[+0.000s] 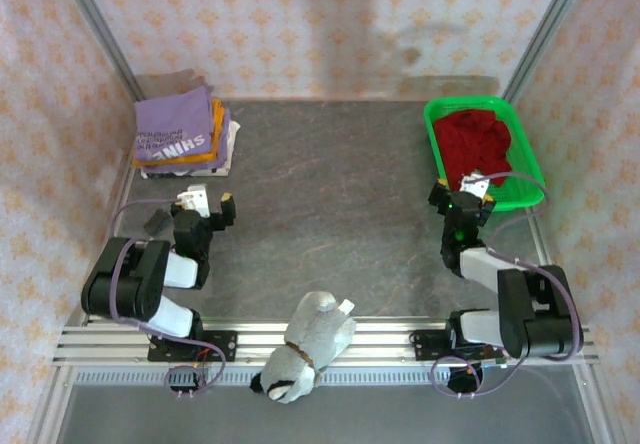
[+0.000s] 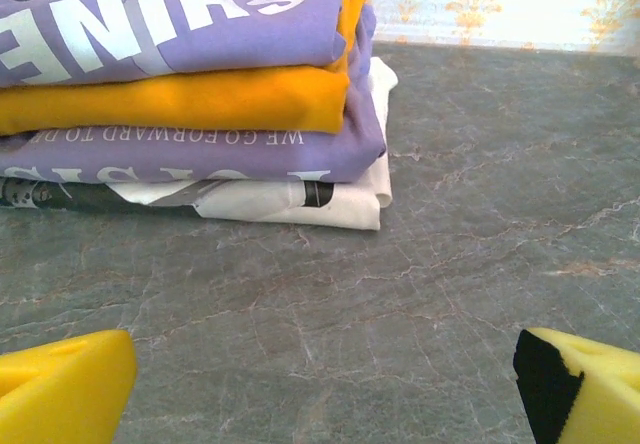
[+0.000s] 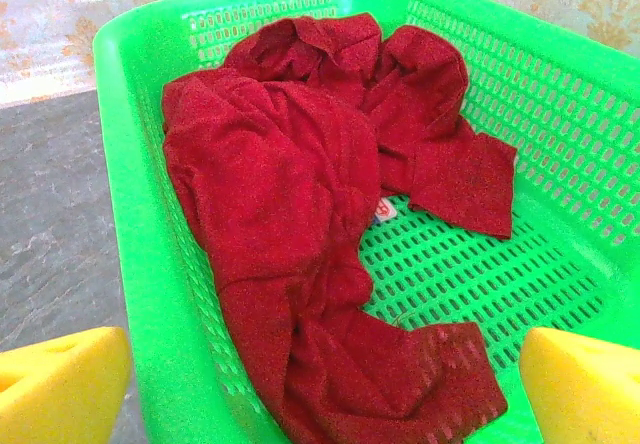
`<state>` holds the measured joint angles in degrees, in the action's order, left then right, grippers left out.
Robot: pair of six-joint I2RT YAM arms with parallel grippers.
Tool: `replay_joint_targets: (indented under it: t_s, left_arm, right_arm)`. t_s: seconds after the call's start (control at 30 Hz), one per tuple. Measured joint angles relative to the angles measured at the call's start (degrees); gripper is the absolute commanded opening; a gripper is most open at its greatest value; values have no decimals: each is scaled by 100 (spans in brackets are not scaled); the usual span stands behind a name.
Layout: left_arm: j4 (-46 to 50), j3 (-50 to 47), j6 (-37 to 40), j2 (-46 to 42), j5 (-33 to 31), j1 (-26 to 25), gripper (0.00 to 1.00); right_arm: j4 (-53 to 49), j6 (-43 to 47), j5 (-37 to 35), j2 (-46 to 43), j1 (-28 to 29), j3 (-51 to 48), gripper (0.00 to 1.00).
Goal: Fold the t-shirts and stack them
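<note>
Left claw [image 2: 320, 394] is spread wide and holds nothing. It hovers low over the bare counter [image 2: 480, 264], yellow fingertips [image 2: 60, 389] far apart, and faces the folded stack just ahead without touching it. That stack sits at the far left corner of the counter. The lavender t-shirt [image 2: 170, 14] with white block lettering is on top. Under it come an orange t-shirt [image 2: 170, 99], a second lavender t-shirt [image 2: 200, 149] and a white printed t-shirt [image 2: 300, 199], their folded edges roughly lined up.

Right claw [image 3: 320, 394] is equally released and grasps nothing, hanging over the near end of the green basket [image 3: 130, 164] at the far right. In the basket the dark red t-shirt [image 3: 290, 194] lies crumpled and unfolded, covering much of the mesh floor.
</note>
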<state>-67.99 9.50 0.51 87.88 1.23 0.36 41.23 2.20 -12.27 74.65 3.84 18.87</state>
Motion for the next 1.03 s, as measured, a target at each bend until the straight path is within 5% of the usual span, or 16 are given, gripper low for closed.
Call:
replay_joint_targets:
  t_s: [0.3, 0.67, 1.03]
  left_arm:
    - [-79, 210, 175, 116, 396, 0, 99]
    - [1469, 1233, 22, 44, -448, 0, 100]
    - [1589, 1095, -9, 44, -520, 0, 99]
  right_arm:
    - [745, 216, 184, 848, -42, 341, 99]
    - [831, 302, 387, 1082, -79, 527, 99]
    - [826, 299, 481, 1093, -116, 551, 99]
